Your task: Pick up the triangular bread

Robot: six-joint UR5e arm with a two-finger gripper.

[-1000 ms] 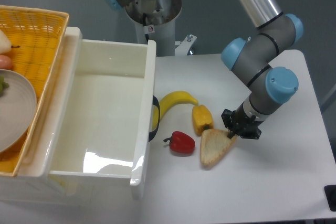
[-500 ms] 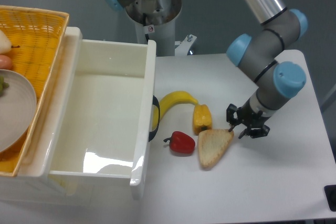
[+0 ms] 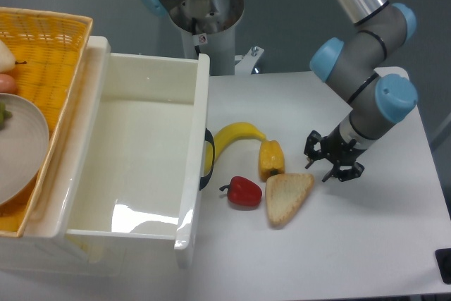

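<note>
The triangular bread lies flat on the white table, pale tan with a darker crust, one corner pointing right. My gripper hangs just right of and slightly above that corner, apart from the bread. Its two dark fingers stand open with nothing between them. The grey and blue arm rises from it toward the upper right.
A red pepper sits against the bread's left side, a yellow pepper just above it, and a banana further back. A large white bin fills the left, with a wicker basket and plate beyond.
My gripper has drawn back to the right and slightly up, off the bread's right corner. The bread has shifted a little and stays on the table.
</note>
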